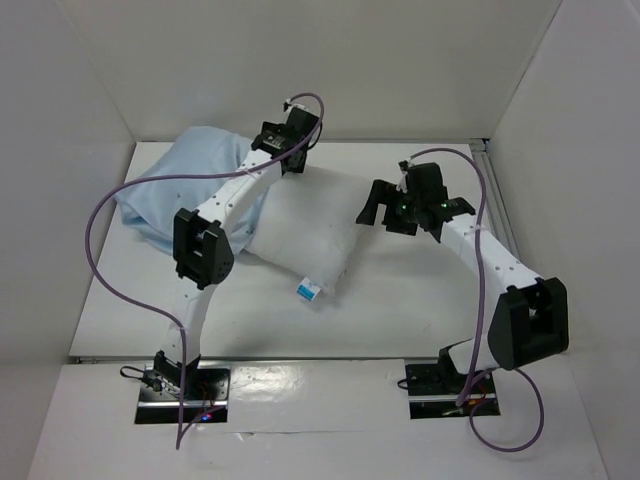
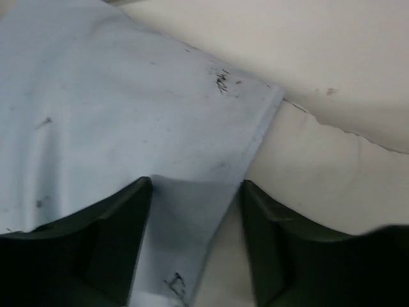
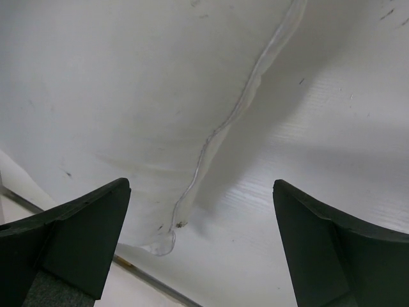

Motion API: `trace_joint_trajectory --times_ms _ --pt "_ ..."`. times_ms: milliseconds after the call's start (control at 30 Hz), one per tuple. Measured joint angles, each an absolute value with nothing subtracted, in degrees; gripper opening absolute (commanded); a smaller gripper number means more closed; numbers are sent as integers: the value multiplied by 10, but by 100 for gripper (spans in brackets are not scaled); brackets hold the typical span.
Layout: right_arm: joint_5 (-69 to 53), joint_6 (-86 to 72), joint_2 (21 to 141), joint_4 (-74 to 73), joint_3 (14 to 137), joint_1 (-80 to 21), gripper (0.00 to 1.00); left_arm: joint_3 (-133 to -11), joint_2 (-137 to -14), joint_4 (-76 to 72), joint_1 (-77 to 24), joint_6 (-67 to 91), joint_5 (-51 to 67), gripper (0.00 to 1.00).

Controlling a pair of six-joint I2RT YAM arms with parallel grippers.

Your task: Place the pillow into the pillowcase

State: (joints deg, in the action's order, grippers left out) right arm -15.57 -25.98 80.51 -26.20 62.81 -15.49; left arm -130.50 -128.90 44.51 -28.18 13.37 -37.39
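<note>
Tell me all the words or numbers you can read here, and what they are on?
Nothing here can be read as a word or number.
Small tag at the near corner of the pillow: bluish marks, too small to read.
Pillowcase: only dark specks, no letters.

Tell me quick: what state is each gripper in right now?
Left gripper: open, holding nothing, jaws either side of the pillowcase edge.
Right gripper: wide open, holding nothing, over the pillow.
</note>
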Motion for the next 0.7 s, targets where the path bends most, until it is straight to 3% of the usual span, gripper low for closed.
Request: trace_joint_trajectory --times_ms 200,233,300,567,600,633,700 --pt "-185 -276 828 -244 607 -133 100 -1305 -1289 434 -283 121 -419 28" --pt "-190 -278 832 -236 602 -131 100 -1305 -1289 433 -282 121 -422 15" --pt "-200 -288 842 -221 593 -128 100 -1305 -1289 432 -282 123 -421 0" --pt "-221 -327 900 -135 595 -126 100 -1319 -1269 457 -275 147 -311 0" --pt "-230 -335 914 -118 602 -125 96 -1319 -1261 459 -273 151 -287 0" --pt "-239 -340 929 -101 611 -125 84 -1319 -1250 459 -270 155 -256 0" --pt "-262 -353 964 -63 632 -130 48 -1319 -1233 459 -269 158 -210 0"
